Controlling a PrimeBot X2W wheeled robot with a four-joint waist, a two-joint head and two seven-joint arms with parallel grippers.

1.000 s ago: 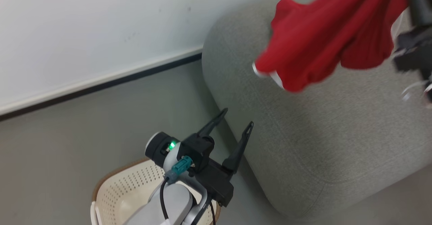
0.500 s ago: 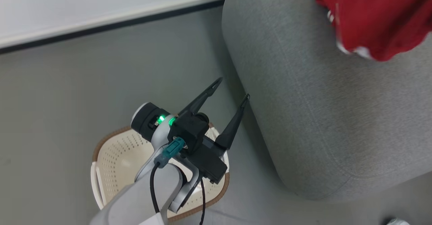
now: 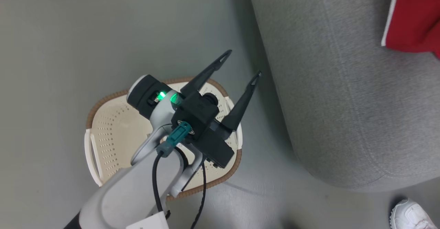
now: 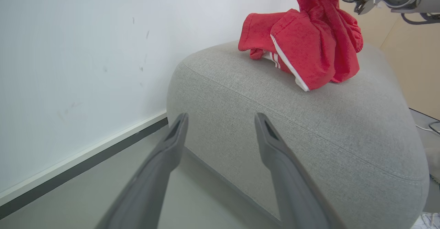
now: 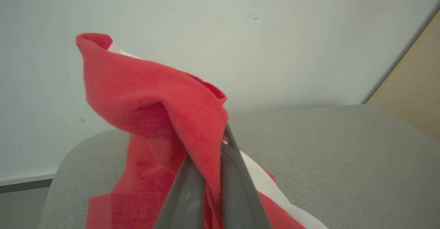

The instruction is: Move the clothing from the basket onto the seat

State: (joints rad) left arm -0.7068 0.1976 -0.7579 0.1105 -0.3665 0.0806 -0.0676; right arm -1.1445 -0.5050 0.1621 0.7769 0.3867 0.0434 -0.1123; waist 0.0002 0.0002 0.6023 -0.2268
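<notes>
Close in, the right gripper (image 5: 208, 143) pinches the red clothing (image 5: 154, 95); the left wrist view shows it slumped atop the sofa (image 4: 309, 126). The left gripper (image 3: 243, 63) hangs spread over the basket (image 3: 103, 98), beside the sofa's rounded edge.

The red garment (image 4: 309, 50) is soft, with white stripes along its edges. Its lower part sits bunched up on top of the sofa (image 3: 343, 101), and its upper part is pulled up, pinched tight in the right pincer (image 5: 208, 146). The sofa is big, grey and rounded (with a stitched seam near its edge). The cream basket (image 3: 113, 129), dotted with holes and brown-rimmed, stands upright on the floor near the sofa's corner.
</notes>
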